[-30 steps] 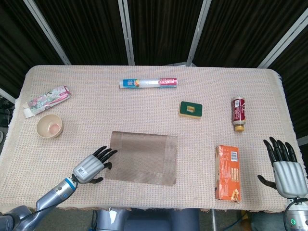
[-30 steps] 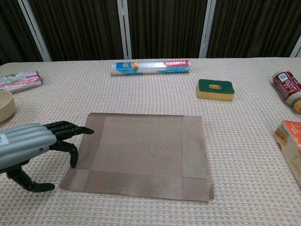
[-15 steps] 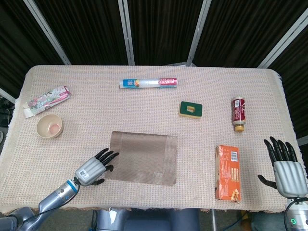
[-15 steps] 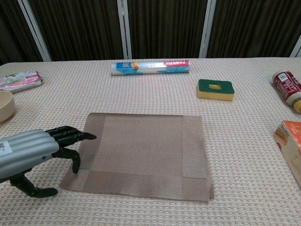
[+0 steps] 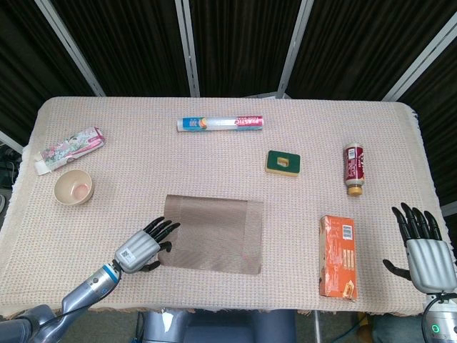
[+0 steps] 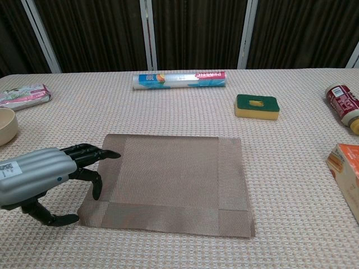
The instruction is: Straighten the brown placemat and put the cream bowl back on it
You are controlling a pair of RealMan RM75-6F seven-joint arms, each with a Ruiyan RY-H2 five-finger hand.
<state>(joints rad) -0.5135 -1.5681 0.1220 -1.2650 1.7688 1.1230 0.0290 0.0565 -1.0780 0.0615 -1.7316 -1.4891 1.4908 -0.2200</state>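
Since a second ago the left hand (image 5: 141,247) has slid in toward the brown placemat (image 5: 213,234), and the placemat's near left corner has shifted a little to the right with it, so the mat lies squarer to the desk (image 5: 214,164) edge than before. The left hand's dark fingertips (image 6: 96,156) now lie over the placemat's left border, fingers spread and holding nothing; from the chest view its thumb hangs low beside the mat's near left corner. Whether the fingertips press the weave or merely hover over it, I cannot tell.

The cream bowl (image 5: 73,187) sits upright on the desk, well apart from the placemat, out past its far left corner, and has not moved. Beyond the bowl lies a flowered packet (image 5: 69,149).

Off the placemat's far edge lies a roll of plastic bags (image 5: 220,123). A green and yellow sponge (image 5: 283,162) rests beyond the mat's far right corner, with a brown bottle (image 5: 353,169) on its side further right. An orange box (image 5: 337,256) lies flat to the placemat's right.

The right hand (image 5: 425,250) stays further right than the box, fingers spread and empty.
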